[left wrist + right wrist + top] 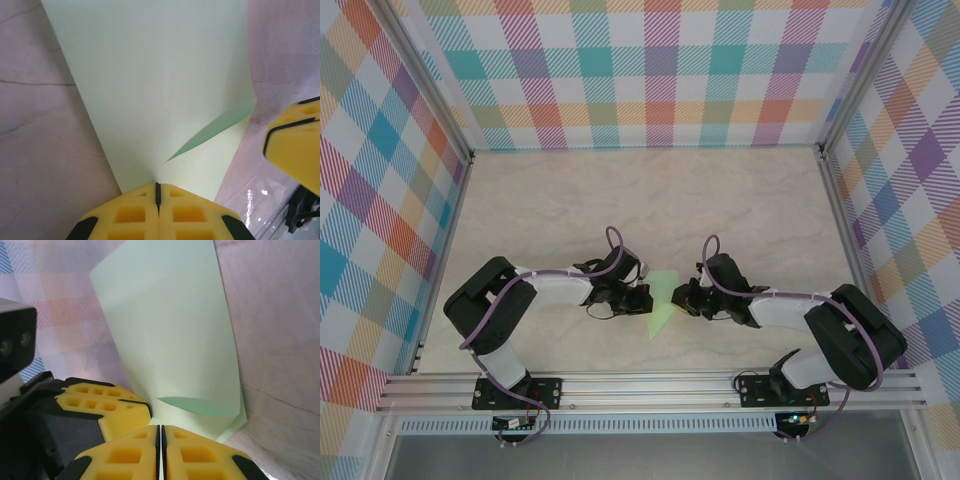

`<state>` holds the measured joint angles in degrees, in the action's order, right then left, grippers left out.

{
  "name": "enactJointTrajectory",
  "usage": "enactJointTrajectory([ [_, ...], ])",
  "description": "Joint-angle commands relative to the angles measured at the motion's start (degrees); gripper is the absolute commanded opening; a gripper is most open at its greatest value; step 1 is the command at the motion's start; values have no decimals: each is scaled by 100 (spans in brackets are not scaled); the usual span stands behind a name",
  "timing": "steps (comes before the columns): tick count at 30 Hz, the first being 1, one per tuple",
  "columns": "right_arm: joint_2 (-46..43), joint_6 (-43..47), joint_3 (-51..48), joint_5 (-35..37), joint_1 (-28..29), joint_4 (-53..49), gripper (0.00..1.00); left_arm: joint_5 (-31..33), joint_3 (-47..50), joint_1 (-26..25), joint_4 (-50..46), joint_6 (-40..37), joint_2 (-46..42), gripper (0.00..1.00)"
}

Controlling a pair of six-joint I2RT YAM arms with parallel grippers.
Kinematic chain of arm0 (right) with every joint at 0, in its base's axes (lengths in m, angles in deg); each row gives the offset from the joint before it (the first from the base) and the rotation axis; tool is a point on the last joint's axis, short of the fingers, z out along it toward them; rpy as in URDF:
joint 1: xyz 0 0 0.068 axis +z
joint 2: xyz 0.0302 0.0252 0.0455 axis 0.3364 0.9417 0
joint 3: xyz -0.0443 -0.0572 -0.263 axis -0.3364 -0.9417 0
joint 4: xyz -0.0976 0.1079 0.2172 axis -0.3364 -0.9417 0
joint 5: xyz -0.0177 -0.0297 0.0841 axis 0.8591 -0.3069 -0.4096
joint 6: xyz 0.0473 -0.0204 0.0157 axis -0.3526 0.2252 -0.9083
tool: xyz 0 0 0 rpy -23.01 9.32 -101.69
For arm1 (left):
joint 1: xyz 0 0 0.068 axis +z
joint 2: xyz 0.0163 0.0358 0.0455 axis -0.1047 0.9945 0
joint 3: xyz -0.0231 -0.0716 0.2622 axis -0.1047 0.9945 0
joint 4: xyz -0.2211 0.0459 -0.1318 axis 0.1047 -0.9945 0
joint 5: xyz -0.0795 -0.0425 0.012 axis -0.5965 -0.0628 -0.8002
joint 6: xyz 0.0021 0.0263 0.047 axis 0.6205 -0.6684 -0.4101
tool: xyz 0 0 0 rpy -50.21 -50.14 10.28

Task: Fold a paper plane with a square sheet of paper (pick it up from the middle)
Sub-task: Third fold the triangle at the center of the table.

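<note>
Surroundings: pale marble-look counter (620, 200) closed in by 3 walls of multicoloured plaid (650, 70), with an aluminium rail (650, 385) along the near edge.
Arms: left arm (510, 300) and right arm (820, 320), both black and white with purple cables, reach inward and meet over the near middle of the counter.
Left end effector (157, 186): yellow fingers pressed together, pinching 1 edge of the pale-green sheet of paper (160, 75), which runs straight into the seam between them.
Right end effector (160, 427): yellow fingers slightly apart, at the same sheet on the opposite side but not pinching it.
Spacing: in the top view the 2 end effectors face each other, close together, with the paper between them; from the right wrist, the left end effector's yellow fingers (100, 400) sit just beside the right one's.
Paper position: between the 2 end effectors near the front of the counter, lying on it with part bowed up. Seen from above, it reads as a narrow green wedge tapering toward the rail.
Paper shape: plain and unmarked, bowed, with 1 corner curled over so that a darker shaded underside (215, 132) shows.
Contact with counter: cannot tell whether the lower tip touches the surface.
</note>
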<state>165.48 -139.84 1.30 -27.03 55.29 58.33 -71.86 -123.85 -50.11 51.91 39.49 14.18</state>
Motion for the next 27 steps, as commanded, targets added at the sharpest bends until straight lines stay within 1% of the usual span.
enactJointTrajectory([
  [1,88,161,145,-188,-64,27,12,183,8,21,-597,-103,232,2],
  [8,794,150,45,-187,-83,294,10,161,-27,22,-619,-113,244,2],
  [12,637,130,66,-285,-140,246,10,160,-15,16,-662,-145,203,2],
  [15,296,333,289,-207,-219,-277,10,180,-24,17,-714,-169,191,2],
  [18,106,452,368,-236,-394,-486,11,188,-29,24,-723,-173,158,1],
  [21,197,523,348,-291,-546,-474,12,185,-38,23,-724,-180,154,1],
  [27,732,501,258,-386,-611,-141,11,161,-55,16,-723,-166,149,2],
])
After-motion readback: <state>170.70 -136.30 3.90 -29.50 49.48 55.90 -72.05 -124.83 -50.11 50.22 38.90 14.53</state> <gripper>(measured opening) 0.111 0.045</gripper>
